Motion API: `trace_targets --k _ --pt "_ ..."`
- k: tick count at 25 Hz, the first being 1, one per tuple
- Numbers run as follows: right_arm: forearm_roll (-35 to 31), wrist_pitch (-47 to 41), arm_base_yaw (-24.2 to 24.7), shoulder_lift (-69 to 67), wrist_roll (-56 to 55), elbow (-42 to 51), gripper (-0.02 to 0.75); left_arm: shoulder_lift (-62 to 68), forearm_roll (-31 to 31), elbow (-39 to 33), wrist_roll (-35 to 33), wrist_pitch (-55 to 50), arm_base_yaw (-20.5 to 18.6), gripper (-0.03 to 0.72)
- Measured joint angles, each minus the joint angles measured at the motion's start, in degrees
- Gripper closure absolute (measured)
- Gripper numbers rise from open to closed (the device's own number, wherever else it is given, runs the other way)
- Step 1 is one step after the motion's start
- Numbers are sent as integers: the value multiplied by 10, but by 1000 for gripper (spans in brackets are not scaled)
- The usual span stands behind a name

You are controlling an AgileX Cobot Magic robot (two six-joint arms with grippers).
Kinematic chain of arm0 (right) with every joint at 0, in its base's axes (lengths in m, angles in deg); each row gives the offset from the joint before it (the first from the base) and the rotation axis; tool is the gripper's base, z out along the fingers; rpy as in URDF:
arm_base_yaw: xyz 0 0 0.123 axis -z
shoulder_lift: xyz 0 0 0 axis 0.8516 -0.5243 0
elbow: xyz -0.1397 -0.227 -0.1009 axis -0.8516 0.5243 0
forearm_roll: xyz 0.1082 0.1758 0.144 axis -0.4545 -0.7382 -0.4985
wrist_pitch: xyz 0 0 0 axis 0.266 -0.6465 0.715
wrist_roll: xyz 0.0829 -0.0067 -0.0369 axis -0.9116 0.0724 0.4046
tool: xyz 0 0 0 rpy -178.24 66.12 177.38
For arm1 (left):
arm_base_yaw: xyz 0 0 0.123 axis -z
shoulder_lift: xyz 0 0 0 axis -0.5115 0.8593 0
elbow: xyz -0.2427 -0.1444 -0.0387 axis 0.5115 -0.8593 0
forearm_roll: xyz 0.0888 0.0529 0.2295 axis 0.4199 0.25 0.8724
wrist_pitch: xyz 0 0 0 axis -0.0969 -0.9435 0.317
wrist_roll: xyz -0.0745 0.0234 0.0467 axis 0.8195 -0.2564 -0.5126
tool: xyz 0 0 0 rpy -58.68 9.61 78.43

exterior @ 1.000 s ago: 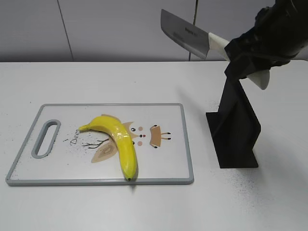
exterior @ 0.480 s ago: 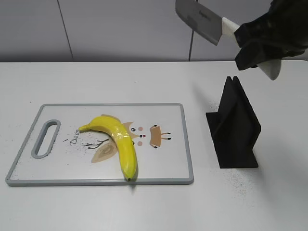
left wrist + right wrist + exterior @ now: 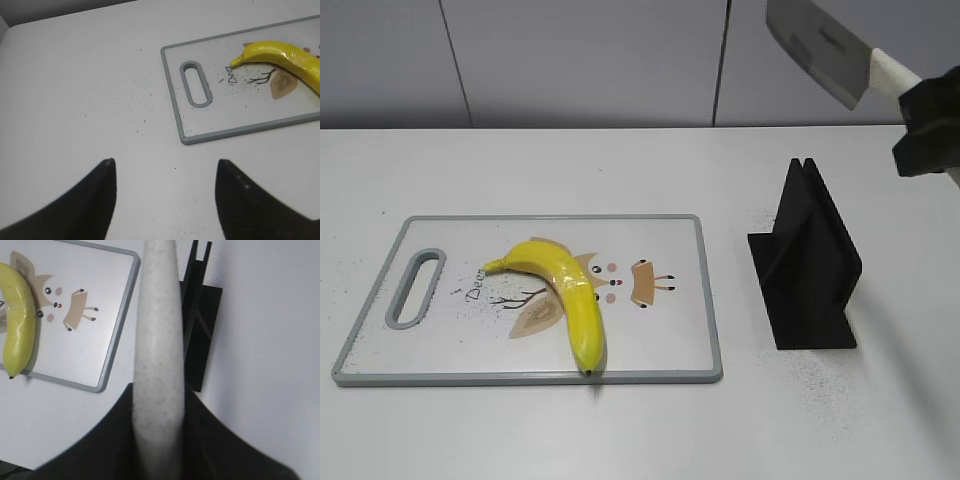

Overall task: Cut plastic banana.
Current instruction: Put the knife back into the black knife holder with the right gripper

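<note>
A yellow plastic banana point(image 3: 565, 295) lies whole on the white cutting board point(image 3: 660, 340); it also shows in the left wrist view point(image 3: 282, 52) and the right wrist view point(image 3: 20, 325). My right gripper point(image 3: 930, 135) is shut on the white handle point(image 3: 157, 365) of a cleaver knife point(image 3: 820, 45), held high at the upper right, above and beyond the black knife stand point(image 3: 810, 265). My left gripper point(image 3: 163, 170) is open and empty over bare table, left of the board's handle slot point(image 3: 196, 82); it is out of the exterior view.
The black knife stand point(image 3: 200, 335) stands right of the board point(image 3: 107, 335) with its slot empty. Fine dark specks dot the white table point(image 3: 520, 170) around the board and stand. A grey wall runs behind the table.
My right gripper has moved right and up with the knife, from over the stand toward the frame's upper right edge. The banana, board and stand have not moved.
</note>
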Motion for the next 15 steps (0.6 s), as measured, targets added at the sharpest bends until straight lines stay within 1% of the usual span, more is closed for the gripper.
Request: trace_targets --k 4,7,11,13,15 --pt "30 0 0 47 -49 29 575 0 0 0 0 0 0 103" --pt "33 0 0 75 -69 53 575 0 0 0 0 0 0 103" --pt "-2 13 0 82 -76 98 575 0 0 0 0 0 0 103" --pt "-29 38 0 82 -84 124 575 0 0 -1 0 0 0 103" --pt "-38 64 0 80 -89 148 575 0 0 -1 0 0 0 103"
